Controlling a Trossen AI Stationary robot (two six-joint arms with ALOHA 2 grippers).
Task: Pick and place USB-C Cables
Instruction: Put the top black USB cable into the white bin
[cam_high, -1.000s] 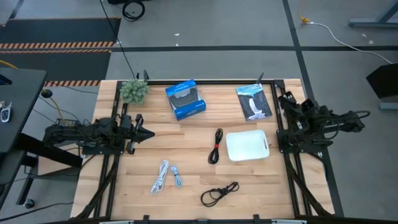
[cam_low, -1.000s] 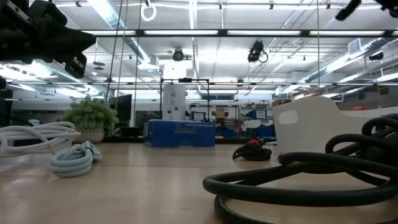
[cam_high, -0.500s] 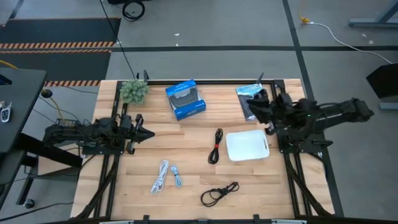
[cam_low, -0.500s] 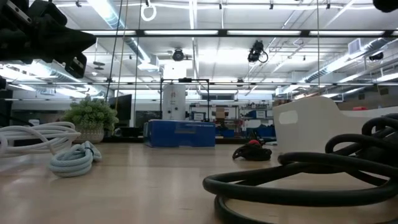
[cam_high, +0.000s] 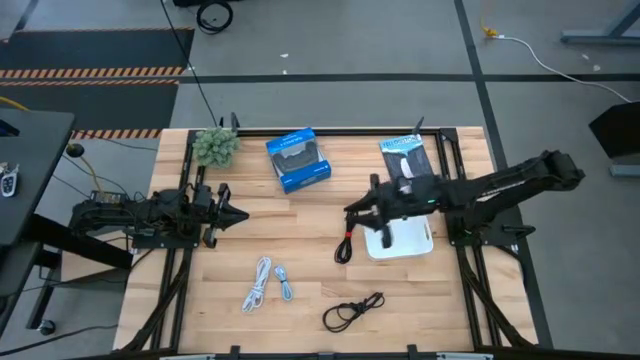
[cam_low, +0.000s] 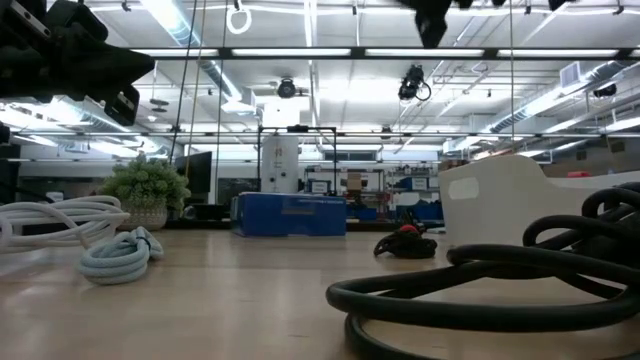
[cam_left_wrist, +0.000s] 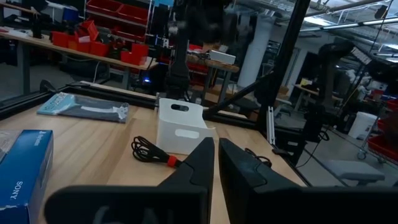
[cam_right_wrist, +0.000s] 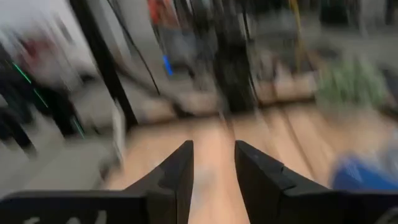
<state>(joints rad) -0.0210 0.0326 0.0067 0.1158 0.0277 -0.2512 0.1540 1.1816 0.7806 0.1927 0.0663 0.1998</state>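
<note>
Right gripper is stretched out over the table centre, its arm passing above the white bin; its fingers stand a little apart with nothing between them. Just below and ahead of those jaws lies the black cable with a red tie, stretched front to back beside the bin's left wall; contact between jaws and cable cannot be told from above. The second black cable lies in a loose coil well in front of the right jaws, toward the table's front edge. The white cable and the pale blue-grey cable lie side by side, just apart, between the two grippers' reach and nearer the left gripper. That gripper waits at the table's left side, its jaws closed tip to tip on nothing, pointing toward the centre. A blue box and a small potted plant sit along the far edge.
</note>
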